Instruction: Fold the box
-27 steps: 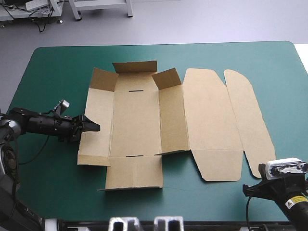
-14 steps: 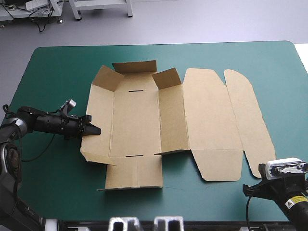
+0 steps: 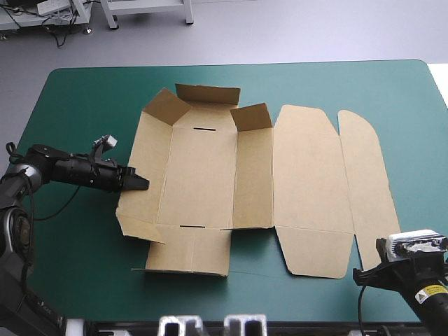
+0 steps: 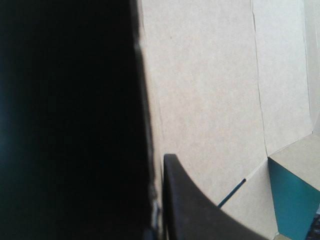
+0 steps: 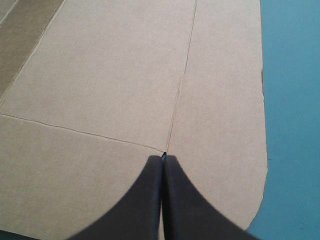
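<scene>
Handling: box judged light, stiff, hinged at creases; best pinched at wall edges.
Box place: laid open at table centre.
Left gripper: clamped on 9 o'clock wall.
Right gripper: closed, empty, over lid at 5 o'clock.

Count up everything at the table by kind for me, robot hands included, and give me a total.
box, one brown cut sheet: 1
Robot hands, the left hand and the right hand: 2
Teal-green cover: 1
Total: 4
</scene>
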Motion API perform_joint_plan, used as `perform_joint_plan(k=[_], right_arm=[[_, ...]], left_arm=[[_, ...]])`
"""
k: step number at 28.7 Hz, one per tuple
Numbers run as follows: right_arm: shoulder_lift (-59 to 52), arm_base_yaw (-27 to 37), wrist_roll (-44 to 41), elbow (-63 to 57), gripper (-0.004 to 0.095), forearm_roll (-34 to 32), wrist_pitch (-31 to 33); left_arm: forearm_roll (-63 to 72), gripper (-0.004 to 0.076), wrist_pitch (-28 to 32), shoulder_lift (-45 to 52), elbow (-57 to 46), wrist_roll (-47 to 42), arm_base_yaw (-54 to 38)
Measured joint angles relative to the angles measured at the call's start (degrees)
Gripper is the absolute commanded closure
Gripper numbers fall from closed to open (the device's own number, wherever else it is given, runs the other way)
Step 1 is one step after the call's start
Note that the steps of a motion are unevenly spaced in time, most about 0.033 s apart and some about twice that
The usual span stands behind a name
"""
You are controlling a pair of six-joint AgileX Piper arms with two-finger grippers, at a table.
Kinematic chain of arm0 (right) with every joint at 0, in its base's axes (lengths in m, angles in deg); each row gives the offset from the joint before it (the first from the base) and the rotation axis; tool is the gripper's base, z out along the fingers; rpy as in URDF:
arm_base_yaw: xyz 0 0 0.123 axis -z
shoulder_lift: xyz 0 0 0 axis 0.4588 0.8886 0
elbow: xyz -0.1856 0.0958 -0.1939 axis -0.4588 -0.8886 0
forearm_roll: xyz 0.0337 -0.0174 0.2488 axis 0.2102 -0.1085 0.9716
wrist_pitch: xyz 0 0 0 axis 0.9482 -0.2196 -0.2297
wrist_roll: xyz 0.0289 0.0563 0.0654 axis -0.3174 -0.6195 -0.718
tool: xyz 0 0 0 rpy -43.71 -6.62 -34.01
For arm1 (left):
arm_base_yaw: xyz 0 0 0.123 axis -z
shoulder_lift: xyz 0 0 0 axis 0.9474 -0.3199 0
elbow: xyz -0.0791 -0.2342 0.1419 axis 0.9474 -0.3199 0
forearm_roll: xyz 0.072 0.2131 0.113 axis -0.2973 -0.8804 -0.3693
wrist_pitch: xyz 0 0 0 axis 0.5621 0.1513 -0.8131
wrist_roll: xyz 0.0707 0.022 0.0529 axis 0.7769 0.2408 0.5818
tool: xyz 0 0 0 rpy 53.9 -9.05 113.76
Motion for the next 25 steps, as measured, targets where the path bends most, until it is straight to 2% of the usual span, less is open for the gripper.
perform_joint_plan(k=[14,22,25], right_arm=[[0.00,0.00,0.00,-0.06,0.0928,-0.28,0.00],[0.00,0.00,0.00,-0.11,0.0928,-1.45,-0.14],[0.00,0.00,0.00,-0.11,0.0928,-1.57,-3.69]], left_arm=[[-19.55,0.0734,-2.29,0.92,25.72,-11.45,16.73],[-23.99,0.0734,-3.24,0.92,35.99,-9.47,24.81],[-27.91,0.0734,-1.91,0.92,37.54,-8.98,28.78]])
